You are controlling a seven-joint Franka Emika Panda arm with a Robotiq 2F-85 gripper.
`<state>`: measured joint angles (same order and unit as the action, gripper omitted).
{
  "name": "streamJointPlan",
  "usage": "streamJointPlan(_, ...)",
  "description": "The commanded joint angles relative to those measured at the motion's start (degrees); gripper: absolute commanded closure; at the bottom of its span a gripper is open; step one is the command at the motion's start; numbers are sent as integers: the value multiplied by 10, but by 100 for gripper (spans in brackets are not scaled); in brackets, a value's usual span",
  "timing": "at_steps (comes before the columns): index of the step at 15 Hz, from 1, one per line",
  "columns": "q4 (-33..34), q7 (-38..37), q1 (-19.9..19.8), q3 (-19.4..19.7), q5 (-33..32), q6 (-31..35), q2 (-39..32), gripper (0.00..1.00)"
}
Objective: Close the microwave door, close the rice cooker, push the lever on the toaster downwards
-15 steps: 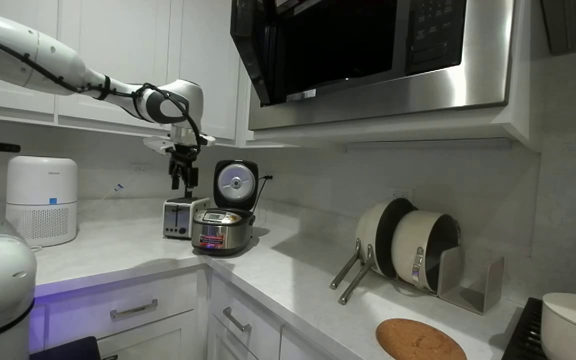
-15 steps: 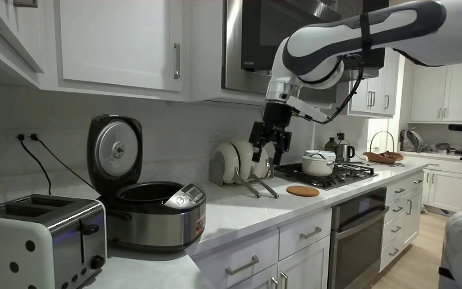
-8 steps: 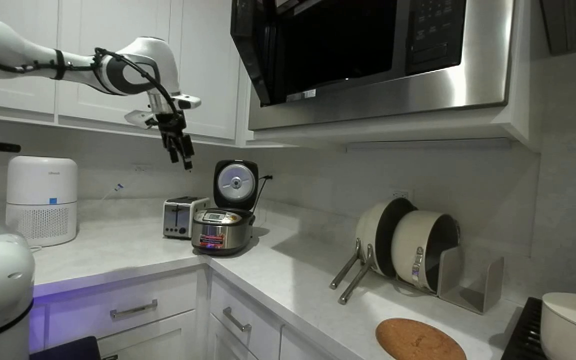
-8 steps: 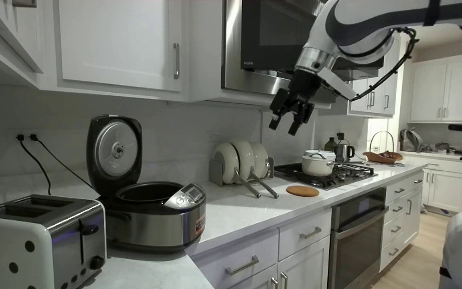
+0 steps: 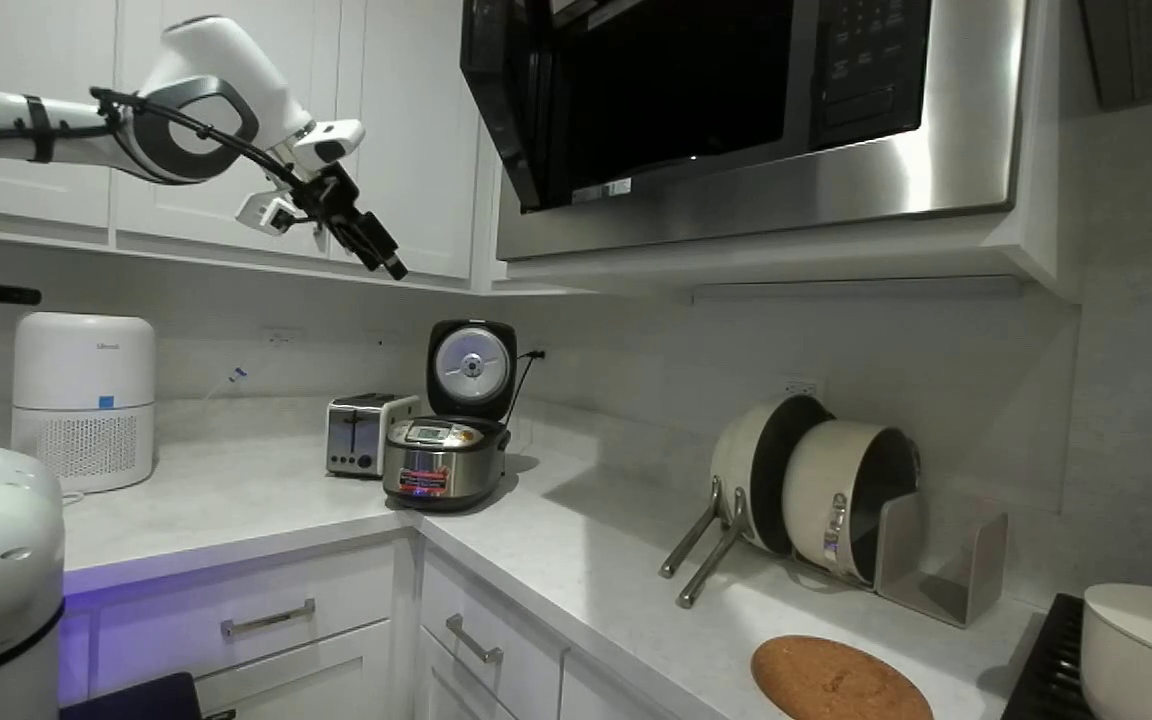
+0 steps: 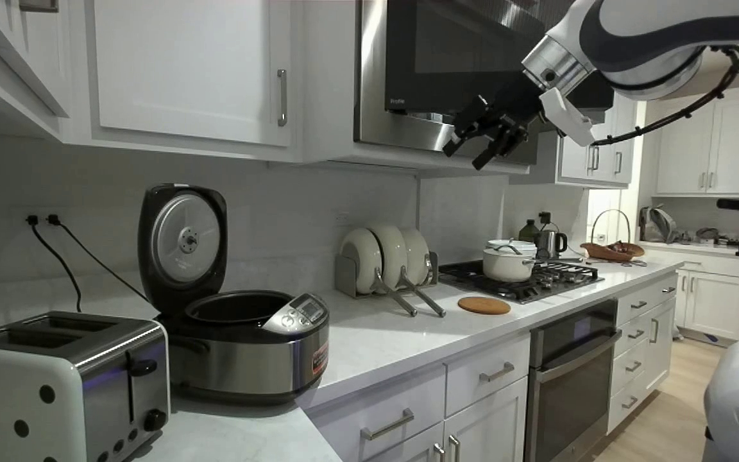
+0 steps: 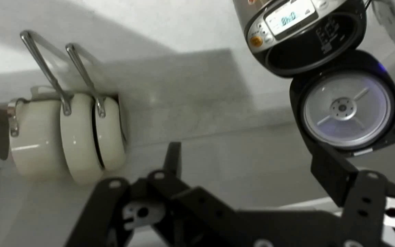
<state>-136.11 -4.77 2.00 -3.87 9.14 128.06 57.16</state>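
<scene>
In an exterior view the rice cooker (image 5: 451, 470) sits behind the inner corner of the countertop (image 5: 556, 540), front facing that corner, lid (image 5: 473, 368) upright; it hides part of the toaster (image 5: 361, 437), whose narrow end faces the front edge. A white cylindrical appliance (image 5: 71, 370) stands farther along. Overhead, the microwave door (image 5: 501, 95) is swung out, nearly edge-on. In an exterior view the toaster's long axis runs back from the edge, lever (image 6: 143, 367) up; the hand (image 6: 466, 158), spread apart, points slantwise down, overlapping the microwave door. In the wrist view one finger (image 7: 334, 176) covers a corner of the raised lid, cream pans (image 7: 75, 144) opposite.
</scene>
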Motion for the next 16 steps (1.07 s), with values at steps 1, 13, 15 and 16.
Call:
streamJointPlan(1,-35,-17,-28,-9,-18,114,26,29)
streamJointPlan(13,23,-30,-128,-11,-87,238,5,100)
streamJointPlan(15,28,-33,-139,-13,-91,241,2,100)
streamJointPlan(16,31,-35,-144,-14,-95,242,0,100)
